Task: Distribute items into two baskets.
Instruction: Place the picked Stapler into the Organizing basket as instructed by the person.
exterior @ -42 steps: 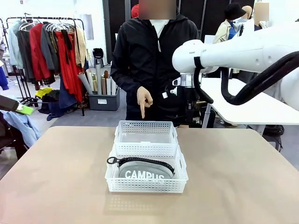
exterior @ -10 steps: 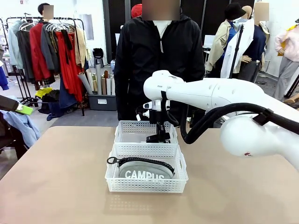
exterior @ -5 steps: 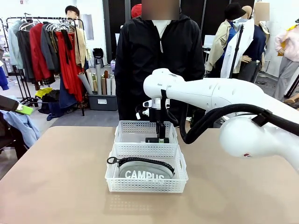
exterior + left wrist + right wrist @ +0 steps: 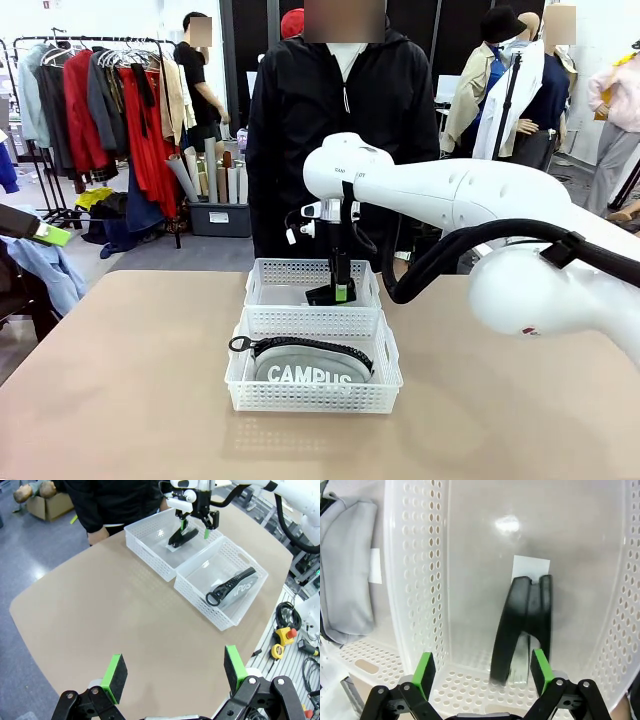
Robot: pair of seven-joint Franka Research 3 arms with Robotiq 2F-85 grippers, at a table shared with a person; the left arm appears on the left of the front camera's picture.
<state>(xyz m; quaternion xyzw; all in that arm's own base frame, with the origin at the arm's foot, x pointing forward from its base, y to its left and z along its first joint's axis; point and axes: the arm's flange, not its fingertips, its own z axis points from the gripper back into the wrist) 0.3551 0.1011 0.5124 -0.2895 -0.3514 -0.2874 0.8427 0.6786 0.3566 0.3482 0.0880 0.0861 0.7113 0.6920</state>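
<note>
Baskets: I count 2, far basket (image 4: 272, 276) touching near basket (image 4: 385, 385).
Stapler (image 4: 522, 625): 1, in far basket.
Pouch (image 4: 305, 367): 1, reads "CAMPUS", in near basket.
Right gripper (image 4: 482, 667): spread wide above stapler, holding nothing.
Left gripper (image 4: 175, 672): wide, empty.

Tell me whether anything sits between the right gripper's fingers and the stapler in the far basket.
Nothing visible does. The right gripper hangs open right over the stapler, which lies alone on the far basket's floor. The pouch lies in the near basket.
</note>
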